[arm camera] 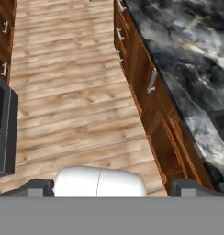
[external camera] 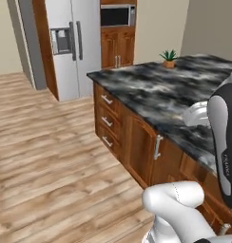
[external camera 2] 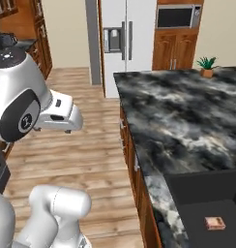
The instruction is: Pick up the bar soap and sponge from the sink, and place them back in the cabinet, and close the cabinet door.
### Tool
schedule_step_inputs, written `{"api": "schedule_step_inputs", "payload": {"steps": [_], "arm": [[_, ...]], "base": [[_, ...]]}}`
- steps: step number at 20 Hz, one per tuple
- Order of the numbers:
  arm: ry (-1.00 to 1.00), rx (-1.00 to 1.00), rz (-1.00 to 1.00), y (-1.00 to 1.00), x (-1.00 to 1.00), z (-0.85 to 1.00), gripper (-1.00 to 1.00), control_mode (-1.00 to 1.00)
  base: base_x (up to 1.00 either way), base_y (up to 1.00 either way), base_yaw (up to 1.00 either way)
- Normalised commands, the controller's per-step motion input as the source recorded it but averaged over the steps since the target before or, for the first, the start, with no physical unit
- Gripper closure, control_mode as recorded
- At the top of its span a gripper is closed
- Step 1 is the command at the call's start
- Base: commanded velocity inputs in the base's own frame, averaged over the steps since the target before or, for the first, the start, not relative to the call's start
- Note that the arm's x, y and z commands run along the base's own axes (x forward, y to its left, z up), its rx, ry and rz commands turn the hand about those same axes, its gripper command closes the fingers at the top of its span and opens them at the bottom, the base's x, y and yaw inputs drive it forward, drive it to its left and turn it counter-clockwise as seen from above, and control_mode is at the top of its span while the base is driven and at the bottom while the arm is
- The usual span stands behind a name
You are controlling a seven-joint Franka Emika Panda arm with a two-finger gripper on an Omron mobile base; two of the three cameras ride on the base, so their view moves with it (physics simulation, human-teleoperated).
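Note:
The black sink [external camera 2: 202, 189] is recessed in the marble counter at the lower right of the right base view, and its corner shows at the right edge of the hand view [arm camera: 222, 120]. A small orange rectangle [external camera 2: 214, 223] lies on the basin floor; I cannot tell whether it is the bar soap. The sponge is out of view; wooden cabinets with doors show below the counter. My gripper [external camera 2: 66, 128] hangs over the wooden floor, left of the counter and well away from the sink. Its fingertips [arm camera: 40, 187] stand wide apart in the hand view, open and empty.
The dark marble island counter [external camera: 160, 90] has drawers [external camera: 107, 121] and a door below it. A small potted plant [external camera: 169, 58] stands at its far end. A fridge [external camera: 72, 42] and a microwave [external camera: 117, 15] line the back wall. A dark appliance [arm camera: 2, 131] sits across the floor aisle.

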Motion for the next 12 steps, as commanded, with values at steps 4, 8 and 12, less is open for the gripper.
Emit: {"api": "schedule_step_inputs", "payload": {"steps": [4,8,12], "arm": [[0.0,0.0,0.0,0.0,0.0,0.0,-1.0,1.0],[0.0,0.0,0.0,0.0,0.0,0.0,-1.0,1.0],[0.0,0.0,0.0,0.0,0.0,0.0,-1.0,1.0]], "base": [[0.1,0.02,-0.64],[0.0,0.21,-0.7],[0.04,0.15,-0.7]]}}
